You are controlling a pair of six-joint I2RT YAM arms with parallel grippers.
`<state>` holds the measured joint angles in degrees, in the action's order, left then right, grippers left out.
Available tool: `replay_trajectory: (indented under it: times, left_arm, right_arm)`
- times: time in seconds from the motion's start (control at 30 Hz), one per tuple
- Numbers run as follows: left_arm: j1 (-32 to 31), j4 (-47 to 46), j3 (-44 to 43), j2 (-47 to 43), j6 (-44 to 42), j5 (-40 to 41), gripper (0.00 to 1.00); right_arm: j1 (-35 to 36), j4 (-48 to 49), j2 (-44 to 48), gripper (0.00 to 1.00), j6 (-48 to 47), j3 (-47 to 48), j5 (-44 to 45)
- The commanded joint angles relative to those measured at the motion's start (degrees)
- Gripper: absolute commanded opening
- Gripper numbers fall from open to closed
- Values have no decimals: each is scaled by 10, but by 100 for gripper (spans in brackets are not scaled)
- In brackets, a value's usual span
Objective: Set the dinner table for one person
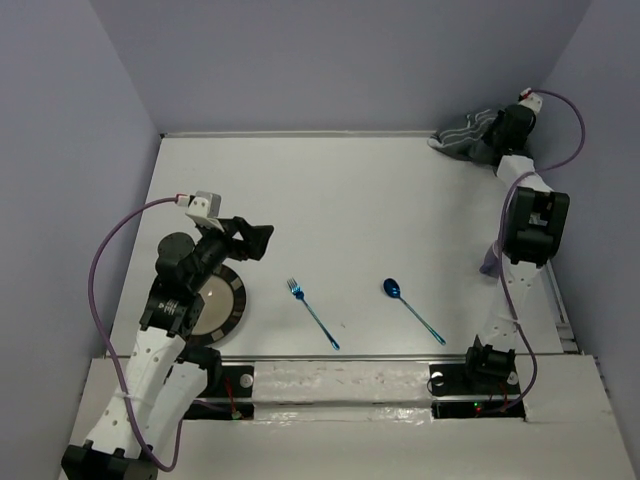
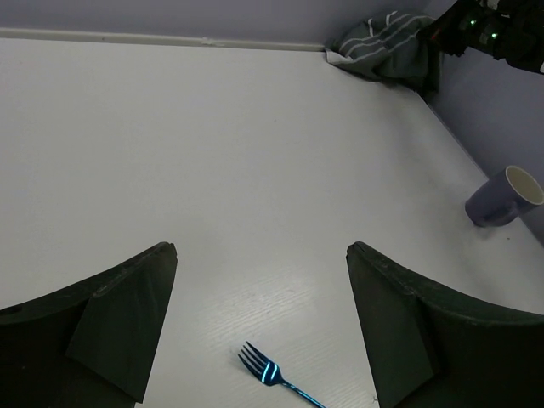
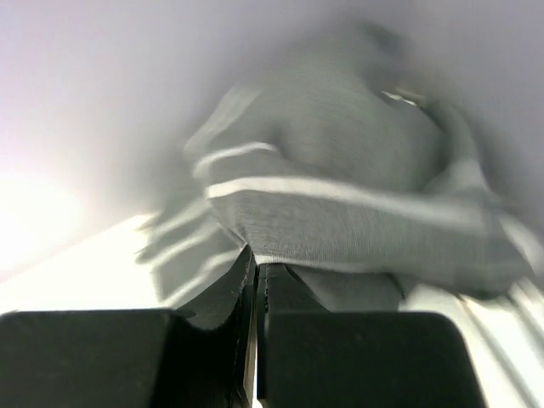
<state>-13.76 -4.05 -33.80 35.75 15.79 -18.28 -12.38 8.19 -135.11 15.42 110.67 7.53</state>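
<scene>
The white dinner table (image 1: pixel 350 200) holds a blue fork (image 1: pixel 312 313) and a blue spoon (image 1: pixel 412 308) near its front edge. A dark-rimmed plate (image 1: pixel 232 300) lies at the front left, partly under my left arm. My left gripper (image 1: pixel 255 240) is open and empty above the table, just beyond the plate; the fork's tines (image 2: pixel 262 367) lie below its jaws. The dark grey striped placemat (image 1: pixel 458 133) is bunched in the far right corner. My right gripper (image 1: pixel 488 143) is shut on the placemat's edge (image 3: pixel 340 212).
A purple cup (image 1: pixel 489 263) stands at the right edge, partly behind my right arm; it also shows in the left wrist view (image 2: pixel 501 197). A dark round part of my left arm shows behind the plate. Walls enclose the table on three sides.
</scene>
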Motion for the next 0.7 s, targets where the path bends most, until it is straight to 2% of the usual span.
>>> replay_trajectory:
  times: [0.0,0.17,0.2,0.23,0.3,0.37,0.53,0.57,0.6,0.67]
  left_arm:
    - [2,-31,-21,-16,4,-12,91]
    - [2,-29,-21,-28,7,-4,91]
    - [2,-28,-21,-31,9,-1,90]
    - [2,-26,-21,-34,11,7,90]
    - [2,-23,-21,-44,12,18,89]
    - [2,-19,-22,-53,18,35,89]
    - [2,-26,-17,-62,42,45,88]
    - [2,-30,-14,-60,57,45,88]
    - [2,-32,-12,-60,64,45,88]
    - [2,-37,-9,-53,76,46,88]
  right_arm:
    - [41,109,178,0,2,-55,-223]
    - [69,143,305,0,28,-152,-409]
    - [75,147,321,0,43,-159,-486]
    - [75,154,349,0,51,-164,-521]
    - [75,194,374,0,82,-192,-620]
    - [75,228,396,0,98,-222,-679]
    - [75,229,330,0,128,-230,-768]
    - [75,221,286,17,141,-225,-733]
    - [75,214,264,42,141,-225,-709]
    - [75,166,219,99,140,-197,-654]
